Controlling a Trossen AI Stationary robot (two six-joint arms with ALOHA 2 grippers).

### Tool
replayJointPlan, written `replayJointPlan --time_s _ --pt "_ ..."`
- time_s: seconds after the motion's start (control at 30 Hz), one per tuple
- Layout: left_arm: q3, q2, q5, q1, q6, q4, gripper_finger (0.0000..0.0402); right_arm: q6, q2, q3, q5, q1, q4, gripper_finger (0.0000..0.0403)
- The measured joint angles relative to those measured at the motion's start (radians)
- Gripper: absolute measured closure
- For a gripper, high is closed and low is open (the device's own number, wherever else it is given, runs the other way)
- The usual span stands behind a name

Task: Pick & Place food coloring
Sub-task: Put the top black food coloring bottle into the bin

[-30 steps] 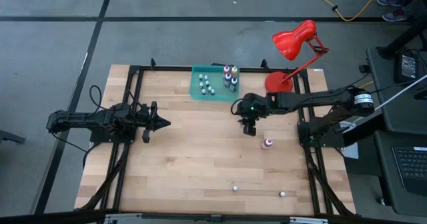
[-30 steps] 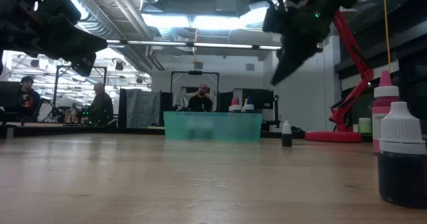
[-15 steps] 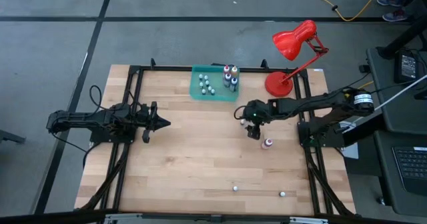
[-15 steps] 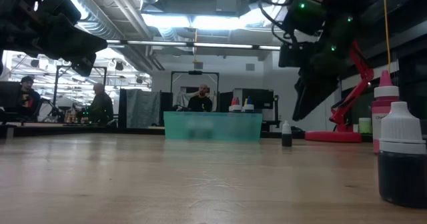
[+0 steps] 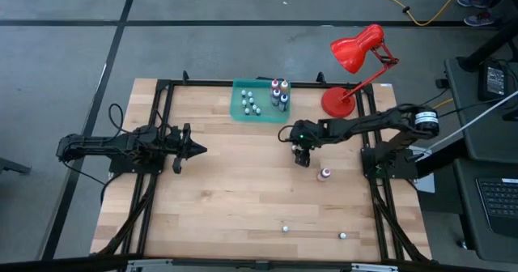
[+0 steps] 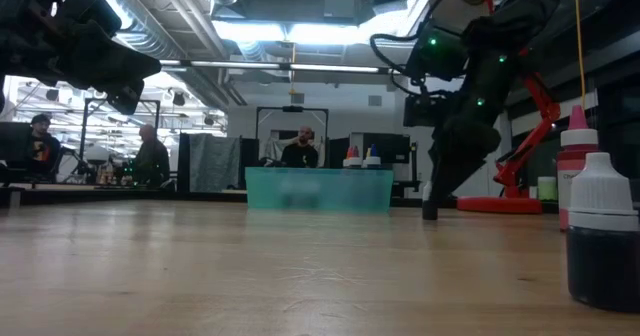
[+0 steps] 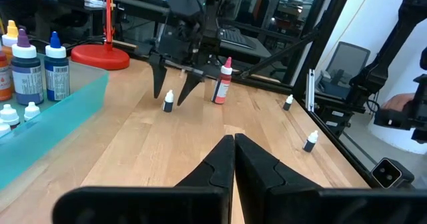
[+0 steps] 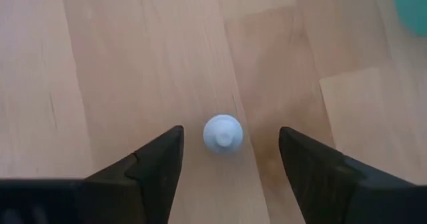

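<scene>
A tiny dark food coloring bottle with a white cap (image 8: 222,134) stands upright on the wooden table. My right gripper (image 8: 230,132) is open and points steeply down over it. One finger stands on each side of the bottle (image 7: 168,101) without touching it. In the high view the right gripper (image 5: 302,157) partly covers this bottle. A taller pink bottle (image 5: 324,174) stands just to its near right. Several more bottles stand in the teal tray (image 5: 241,108) at the far edge. My left gripper (image 5: 198,150) is shut and level at the table's left.
Two small white-capped bottles (image 5: 285,228) (image 5: 343,235) stand near the table's front edge. A red desk lamp (image 5: 356,53) rises from its base at the far right corner. Bare wood lies between the two arms. People sit in the room beyond the table.
My right gripper has come down toward the small dark bottle and tipped to point more steeply down. Its fingers now stand around the bottle, which has kept its place. In the low view the gripper now partly hides that bottle.
</scene>
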Motion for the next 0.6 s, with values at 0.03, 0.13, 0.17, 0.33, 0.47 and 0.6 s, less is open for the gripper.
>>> replayJointPlan --time_s 0.03,0.13,0.17,0.33,0.47,0.6 --pt "0.000 0.000 0.000 0.000 0.000 0.000 0.0394 0.000 0.004 0.000 0.000 0.000 -0.001 0.0157" --pt "0.000 0.000 0.000 0.000 0.000 0.000 0.0392 -0.001 0.011 0.000 0.000 -0.001 -0.002 0.0164" --pt "0.000 0.000 0.000 0.000 0.000 0.000 0.0391 -0.002 0.011 0.000 0.000 -0.001 -0.001 0.0166" --pt "0.000 0.000 0.000 0.000 0.000 0.000 0.0393 -0.004 0.011 0.000 0.001 -0.001 0.002 0.0193" --pt "0.000 0.000 0.000 0.000 0.000 0.000 0.0395 -0.004 0.011 0.000 0.000 -0.001 0.003 0.0225" --pt "0.000 0.000 0.000 0.000 0.000 0.000 0.0392 -0.004 0.011 0.000 0.000 -0.001 0.018 0.0254"
